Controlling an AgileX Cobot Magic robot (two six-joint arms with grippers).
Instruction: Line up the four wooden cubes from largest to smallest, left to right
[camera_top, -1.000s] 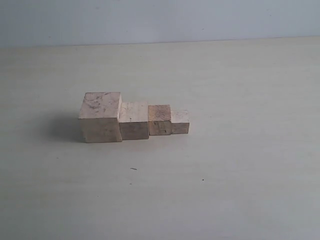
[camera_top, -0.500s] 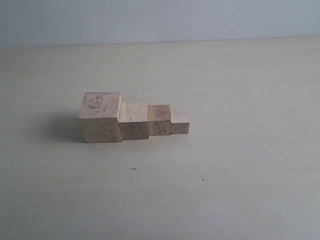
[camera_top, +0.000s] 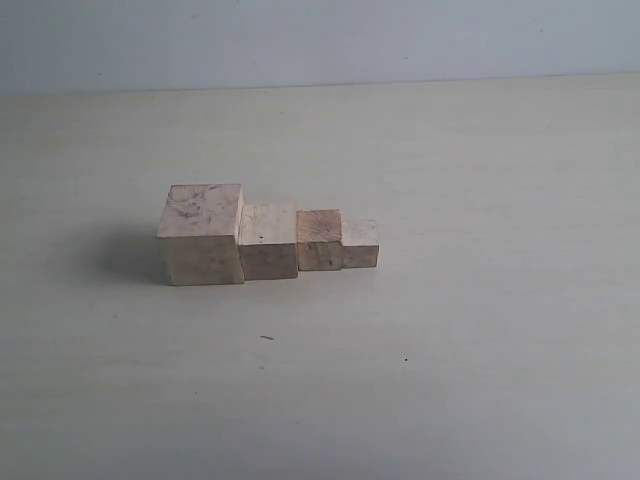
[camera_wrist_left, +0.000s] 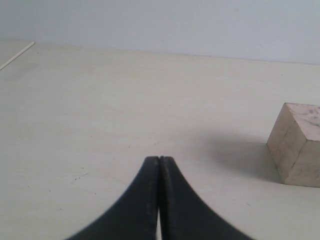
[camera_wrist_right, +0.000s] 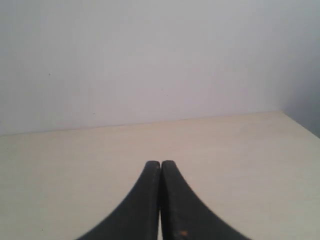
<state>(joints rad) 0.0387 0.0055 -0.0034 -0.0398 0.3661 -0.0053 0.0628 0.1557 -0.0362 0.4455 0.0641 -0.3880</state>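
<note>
- The left gripper (camera_wrist_left: 159, 159) is seen fully closed, its dark jaws pressed together with nothing between them, well above the table (camera_wrist_left: 100, 100).
- The right gripper (camera_wrist_right: 160, 162) is likewise closed and empty. Only bare table and a pale wall (camera_wrist_right: 150, 60) are shown ahead of it, and no cube.
- The largest cube (camera_wrist_left: 300, 150) is caught at the edge of the left wrist view, off to one side of the jaws and well apart from them.
- In the exterior view no arm or gripper is shown. The largest cube stands at the left, followed by the second cube (camera_top: 268, 240), the third cube (camera_top: 320, 240) and the smallest cube (camera_top: 361, 243), each touching its neighbour.
- The order is judged to meet the task already, so the step in hand is taken to be resting clear of the row.
- To do this well, both jaws are best kept shut and any motion directed up and away from the cubes.
- Most care is owed to the left arm, since the largest cube lies nearest it (a brush there could shove the whole touching line).
- The front edges appear to step back slightly toward the small end. Only a light, square nudge would be advised if a truer line were wanted.
</note>
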